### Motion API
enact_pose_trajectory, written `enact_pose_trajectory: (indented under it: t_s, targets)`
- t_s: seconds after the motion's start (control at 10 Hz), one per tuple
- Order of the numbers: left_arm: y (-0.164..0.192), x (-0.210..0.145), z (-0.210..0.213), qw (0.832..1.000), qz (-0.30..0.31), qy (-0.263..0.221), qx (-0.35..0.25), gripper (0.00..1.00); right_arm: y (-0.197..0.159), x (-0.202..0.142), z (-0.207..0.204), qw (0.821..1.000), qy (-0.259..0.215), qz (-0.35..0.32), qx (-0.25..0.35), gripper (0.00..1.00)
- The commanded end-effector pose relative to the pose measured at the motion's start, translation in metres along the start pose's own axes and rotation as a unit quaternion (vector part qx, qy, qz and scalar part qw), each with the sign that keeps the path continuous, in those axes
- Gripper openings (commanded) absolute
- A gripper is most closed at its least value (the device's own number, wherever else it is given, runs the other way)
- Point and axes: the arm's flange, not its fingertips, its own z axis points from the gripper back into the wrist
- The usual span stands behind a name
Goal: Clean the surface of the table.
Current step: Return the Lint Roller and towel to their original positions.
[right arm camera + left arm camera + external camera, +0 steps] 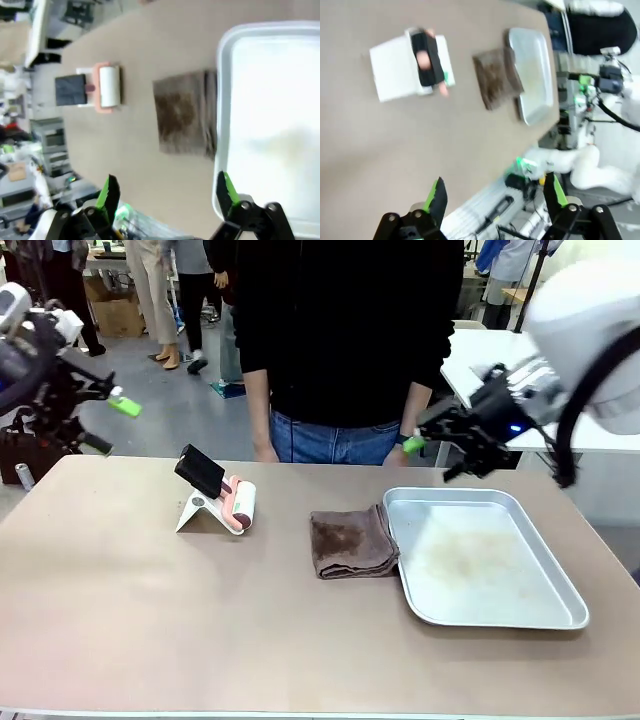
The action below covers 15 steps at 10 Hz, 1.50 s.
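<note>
I am holding both arms high over the table, left gripper and right gripper both wide and empty. I am judging the cloth, touching the tray, best pinched at its thick fold.

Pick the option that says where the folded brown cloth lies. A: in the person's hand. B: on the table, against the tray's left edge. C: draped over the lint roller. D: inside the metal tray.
B: the brown cloth lies flat on the table, its right side meeting the left rim of the metal tray.
</note>
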Motion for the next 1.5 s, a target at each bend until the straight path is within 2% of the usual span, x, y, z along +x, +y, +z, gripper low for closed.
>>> enact_pose_trajectory:
  t_s: [0.0,0.1,0.2,0.3,0.4,0.6,0.9,1.0,1.1,1.2,1.4]
  targets:
    - [0.012,-0.042,0.018,0.999,-0.013,0.018,-0.025,1.0,-0.042,-0.027,0.054,0.998,0.029,-0.056,0.02,1.0]
    - [0.017,-0.058,0.023,0.998,-0.028,0.033,-0.036,1.0,-0.06,-0.038,0.078,0.996,0.03,-0.075,0.03,1.0]
    - [0.026,-0.07,0.026,0.999,-0.004,0.025,-0.024,1.0,-0.078,-0.048,0.101,0.994,0.037,-0.087,0.045,1.0]
    - [0.035,-0.079,0.027,0.999,-0.004,0.037,-0.028,1.0,-0.091,-0.056,0.115,0.993,0.039,-0.092,0.061,1.0]
    - [0.044,-0.084,0.028,0.999,0.008,0.025,-0.04,1.0,-0.105,-0.06,0.128,0.99,0.051,-0.099,0.088,1.0]
    - [0.07,-0.092,0.041,0.994,-0.003,0.0,-0.105,1.0,-0.139,-0.058,0.141,0.969,0.105,-0.141,0.176,1.0]
    - [0.116,-0.098,0.071,0.975,-0.002,-0.051,-0.217,1.0,-0.172,-0.058,0.145,0.924,0.202,-0.109,0.307,1.0]
    - [0.132,-0.102,0.084,0.965,0.009,-0.089,-0.245,1.0,-0.178,-0.057,0.146,0.917,0.187,-0.126,0.33,1.0]
    - [0.141,-0.101,0.089,0.953,0.026,-0.122,-0.275,1.0,-0.181,-0.053,0.146,0.914,0.151,-0.147,0.348,1.0]
    - [0.119,-0.108,0.072,0.977,0.015,-0.066,-0.203,1.0,-0.169,-0.07,0.138,0.929,0.18,-0.118,0.302,1.0]
    - [0.119,-0.108,0.072,0.977,0.015,-0.066,-0.203,1.0,-0.169,-0.07,0.138,0.929,0.18,-0.118,0.302,1.0]
